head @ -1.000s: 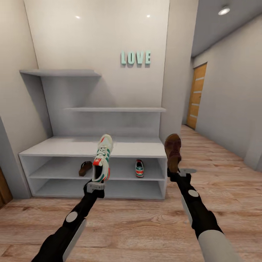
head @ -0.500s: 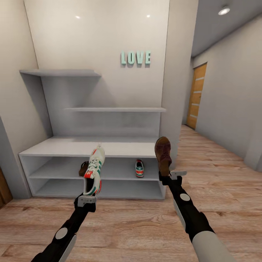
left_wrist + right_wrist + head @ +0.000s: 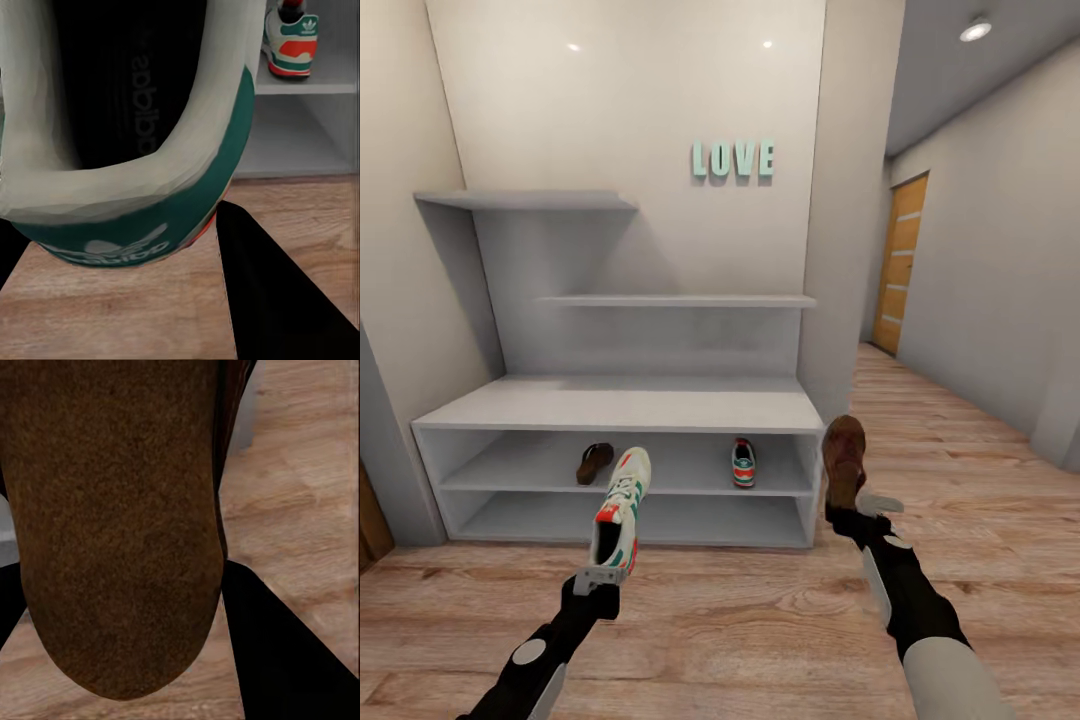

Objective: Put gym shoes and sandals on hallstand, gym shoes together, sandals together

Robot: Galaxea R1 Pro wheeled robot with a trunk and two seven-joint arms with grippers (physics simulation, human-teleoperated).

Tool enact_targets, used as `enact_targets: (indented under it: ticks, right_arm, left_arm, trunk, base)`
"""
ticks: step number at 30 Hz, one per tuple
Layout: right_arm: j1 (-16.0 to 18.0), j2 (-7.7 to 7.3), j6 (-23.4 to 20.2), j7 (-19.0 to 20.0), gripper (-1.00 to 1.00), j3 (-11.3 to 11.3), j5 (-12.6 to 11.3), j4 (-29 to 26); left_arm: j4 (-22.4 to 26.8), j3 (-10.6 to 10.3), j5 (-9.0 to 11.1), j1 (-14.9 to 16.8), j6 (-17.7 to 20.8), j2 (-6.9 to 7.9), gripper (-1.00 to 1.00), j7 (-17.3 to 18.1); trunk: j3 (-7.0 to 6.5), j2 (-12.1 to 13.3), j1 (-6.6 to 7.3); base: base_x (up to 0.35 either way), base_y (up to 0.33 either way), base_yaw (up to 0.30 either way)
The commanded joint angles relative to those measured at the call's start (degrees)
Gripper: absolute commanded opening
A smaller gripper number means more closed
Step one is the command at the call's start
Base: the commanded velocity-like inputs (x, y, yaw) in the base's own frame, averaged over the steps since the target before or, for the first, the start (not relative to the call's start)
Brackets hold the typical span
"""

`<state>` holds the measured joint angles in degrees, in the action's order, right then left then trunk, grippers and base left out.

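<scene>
My left gripper (image 3: 600, 578) is shut on the heel of a white gym shoe (image 3: 619, 510) with green stripes, held toe-up before the hallstand (image 3: 620, 408). The shoe's heel collar (image 3: 142, 187) shows close in the left wrist view. My right gripper (image 3: 852, 512) is shut on a brown sandal (image 3: 844, 458), held upright off the hallstand's right end; its footbed (image 3: 112, 510) faces the right wrist camera. On the upper open shelf stand the other gym shoe (image 3: 744, 463) (image 3: 291, 41) at the right and the other sandal (image 3: 595, 462) at the left.
The corridor floor (image 3: 760, 620) of wood planks stretches back to a wooden door (image 3: 901, 265) at the right. Two floating shelves (image 3: 525, 200) hang on the back panel below a LOVE sign (image 3: 733, 159). Walls close in on both sides.
Both arms have dropped and drawn back toward me. The gym shoe came down from bench-top height to shelf height. The sandal sank and ended to the right, off the hallstand's end.
</scene>
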<state>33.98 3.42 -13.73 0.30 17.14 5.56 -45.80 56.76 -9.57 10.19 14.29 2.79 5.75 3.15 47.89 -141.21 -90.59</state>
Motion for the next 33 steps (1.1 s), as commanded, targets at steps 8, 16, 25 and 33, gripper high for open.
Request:
enact_targets:
  ticks: [8, 16, 25, 33]
  right_arm:
    - [0.04, -2.78, -8.3, 0.22, -1.0, 9.71, -0.27, -0.88]
    - [0.04, -7.14, -13.21, 0.23, -1.0, 16.83, -0.55, -1.29]
    - [0.04, -12.29, -25.88, 0.24, -1.0, 23.16, -0.57, -6.94]
    - [0.04, -12.87, -33.84, 0.1, -1.0, 24.73, -0.47, -17.4]
  left_arm:
    - [5.38, -0.1, 0.53, 0.04, 5.46, 0.05, -1.0, 0.1]
    - [8.58, -0.1, 0.49, 1.65, 12.45, -0.02, -1.0, 0.05]
    - [8.8, -0.15, 0.44, 5.91, 21.62, -0.37, -1.0, 0.02]
    - [8.77, -0.22, 0.3, 10.19, 32.31, -2.74, -1.0, 0.01]
  trunk:
    - [0.06, -0.03, 0.01]
    - [0.06, -0.03, 0.01]
    - [0.06, -0.03, 0.01]
    - [0.06, -0.03, 0.01]
  base:
    - [0.0, 0.0, 0.0]
    - [0.0, 0.0, 0.0]
    - [0.0, 0.0, 0.0]
    - [0.0, 0.0, 0.0]
